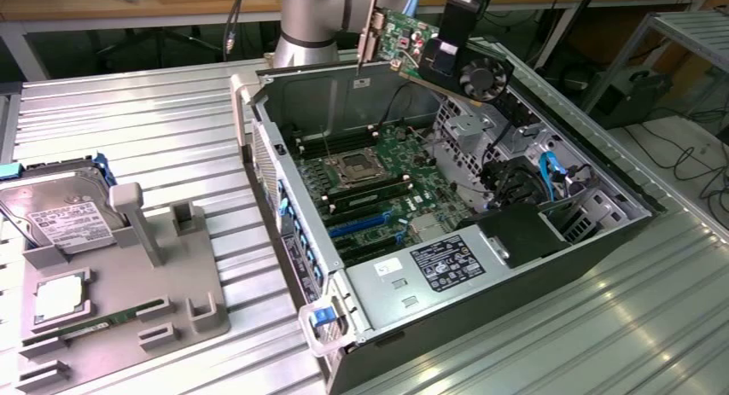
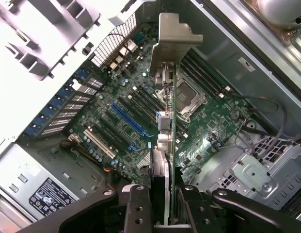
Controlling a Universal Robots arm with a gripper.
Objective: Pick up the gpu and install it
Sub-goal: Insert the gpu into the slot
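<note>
The gpu (image 1: 424, 49) hangs in the air over the far rim of the open computer case (image 1: 299, 267), tilted, with its black fan (image 1: 486, 76) toward the exterior view's right and its silver bracket (image 1: 367, 32) toward the left. My gripper (image 1: 448, 54) is shut on the card from above. In the wrist view the gpu (image 2: 168, 141) runs edge-on between my two black fingers (image 2: 138, 206), its bracket (image 2: 172, 41) farthest from me. Below it lies the motherboard (image 2: 208, 121) with a blue expansion slot (image 2: 131, 119). The card touches nothing in the case.
A power supply (image 1: 456, 263) and drive cage (image 1: 541, 186) fill the case's near and right parts. At the exterior view's left a grey fixture (image 1: 200, 305) holds a hard drive (image 1: 63, 216), a processor (image 1: 57, 297) and a RAM stick (image 1: 97, 322). The arm's base (image 1: 313, 20) stands behind the case.
</note>
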